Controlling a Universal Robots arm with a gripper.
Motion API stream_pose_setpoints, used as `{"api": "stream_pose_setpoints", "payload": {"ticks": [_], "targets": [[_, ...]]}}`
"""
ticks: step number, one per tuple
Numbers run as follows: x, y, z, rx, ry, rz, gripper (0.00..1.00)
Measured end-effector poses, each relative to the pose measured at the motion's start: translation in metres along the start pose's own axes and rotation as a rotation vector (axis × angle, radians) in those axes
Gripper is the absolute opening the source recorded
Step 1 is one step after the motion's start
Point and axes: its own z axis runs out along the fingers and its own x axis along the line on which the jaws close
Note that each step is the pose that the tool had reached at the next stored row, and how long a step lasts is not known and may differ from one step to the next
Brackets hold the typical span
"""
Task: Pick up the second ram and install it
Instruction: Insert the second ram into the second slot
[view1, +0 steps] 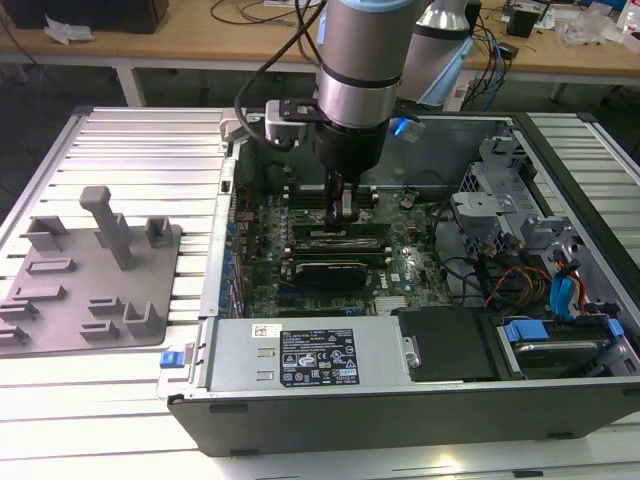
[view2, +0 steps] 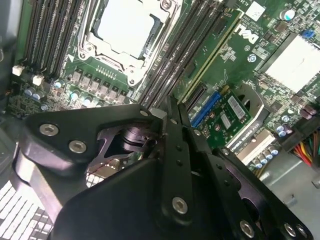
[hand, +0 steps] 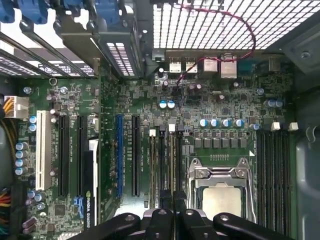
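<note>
One second ram (hand: 173, 165) in motherboard (hand: 225, 100) slot, fingers (view2: 175, 135) clenched atop; white-labelled power supply (view1: 240, 365) nearby.

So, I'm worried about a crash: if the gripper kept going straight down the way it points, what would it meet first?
Most likely the memory slots beside the processor socket, which lie straight under the gripper. The gap left is hard to judge.

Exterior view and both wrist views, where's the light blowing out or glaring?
Exterior view: the slatted table washes out white in the foreground; first wrist view: the perforated case wall is backlit bright; second wrist view: the processor socket cover glares.
</note>
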Motion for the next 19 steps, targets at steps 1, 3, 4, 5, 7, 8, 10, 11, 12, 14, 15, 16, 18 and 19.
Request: {"api": "stream_pose_setpoints", "payload": {"ticks": [1,3,4,5,7,8,10,11,12,14,15,16,18,19], "targets": [[-0.0007,-0.0001,0.0026,0.0000,0.0000,0.000,0.10],[-0.0015,-0.0003,0.0057,0.0001,-0.0003,0.000,0.10],[-0.0014,-0.0004,0.0091,0.0001,-0.0002,0.001,0.10],[-0.0014,-0.0005,0.0105,0.0001,-0.0003,0.001,0.10],[-0.0013,-0.0006,0.0136,0.0002,-0.0006,0.012,0.10],[-0.0013,-0.0006,0.0141,0.0004,-0.0012,0.027,0.10],[-0.0014,-0.0007,0.0153,0.0011,-0.0027,0.032,0.10],[-0.0013,-0.0007,0.0169,0.0062,-0.0034,0.031,0.10],[-0.0013,-0.0008,0.0176,0.0089,-0.0034,0.029,0.10],[-0.0013,-0.0008,0.0182,0.0100,-0.0031,0.020,0.10],[-0.0013,-0.0008,0.0183,0.0100,-0.0030,0.014,0.10],[-0.0013,-0.0008,0.0185,0.0098,-0.0025,0.004,0.10],[-0.0013,-0.0006,0.0212,0.0106,-0.0029,0.016,0.10],[-0.0013,-0.0006,0.0212,0.0105,-0.0028,0.016,0.10]]}}
